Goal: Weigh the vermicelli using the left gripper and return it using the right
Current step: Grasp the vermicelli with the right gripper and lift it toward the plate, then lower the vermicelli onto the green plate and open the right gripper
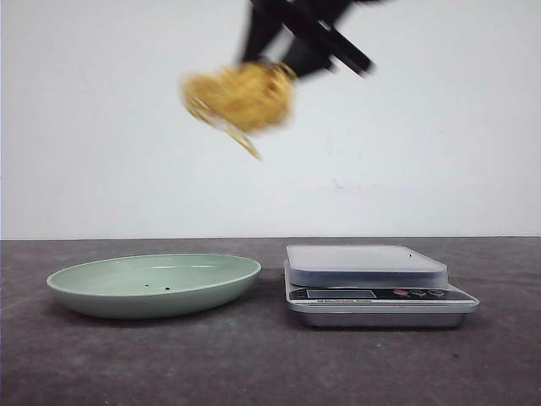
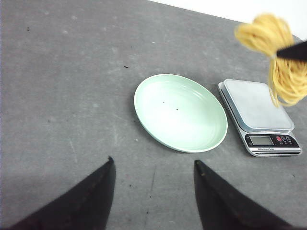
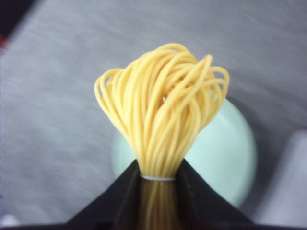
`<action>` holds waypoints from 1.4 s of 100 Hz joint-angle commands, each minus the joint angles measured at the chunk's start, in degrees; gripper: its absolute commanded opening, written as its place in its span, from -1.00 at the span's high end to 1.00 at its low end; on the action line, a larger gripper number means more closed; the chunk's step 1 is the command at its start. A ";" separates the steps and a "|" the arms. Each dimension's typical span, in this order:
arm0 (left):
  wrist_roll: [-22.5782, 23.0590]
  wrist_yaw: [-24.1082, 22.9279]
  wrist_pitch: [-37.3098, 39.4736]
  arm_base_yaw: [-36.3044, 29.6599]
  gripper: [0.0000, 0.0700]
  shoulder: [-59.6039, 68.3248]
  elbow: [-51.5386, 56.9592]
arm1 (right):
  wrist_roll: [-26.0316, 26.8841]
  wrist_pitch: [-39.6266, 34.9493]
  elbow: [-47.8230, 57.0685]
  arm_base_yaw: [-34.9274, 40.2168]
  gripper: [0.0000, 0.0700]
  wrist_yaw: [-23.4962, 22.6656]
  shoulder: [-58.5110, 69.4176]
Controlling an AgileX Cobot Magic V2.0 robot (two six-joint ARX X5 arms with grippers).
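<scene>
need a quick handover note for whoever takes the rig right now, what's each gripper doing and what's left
Right gripper: shut on the vermicelli, held high in the air above the plate.
Left gripper: open, holds nothing, raised over the table near the plate.
Scale: platform bare, right of the plate.
Plate: nothing on it but a few specks.
Done, judging by the layout: the vermicelli is off the scale.
Left: lower it onto the plate, release.

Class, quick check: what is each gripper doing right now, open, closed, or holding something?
Left gripper: open, holding nothing.
Right gripper: closed on the vermicelli, held in the air above the green plate.
</scene>
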 commanded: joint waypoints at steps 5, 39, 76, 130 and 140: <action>0.59 -0.20 0.44 -0.39 0.15 0.15 0.70 | 2.29 3.63 3.28 3.02 1.00 2.71 2.36; 0.59 -0.20 0.39 -0.39 0.15 0.15 0.70 | 6.58 9.68 4.52 3.80 1.00 2.58 12.52; 0.57 -0.33 0.37 -0.37 0.15 0.15 0.70 | 9.11 11.26 5.31 3.65 1.00 1.11 26.60; 0.59 -0.35 -0.04 -0.39 0.15 0.15 0.70 | 8.68 14.47 6.60 3.19 -0.14 -1.27 28.85; 0.59 -0.33 -0.02 -0.39 0.15 0.15 0.70 | 6.43 13.14 7.21 2.03 -0.14 -1.16 25.94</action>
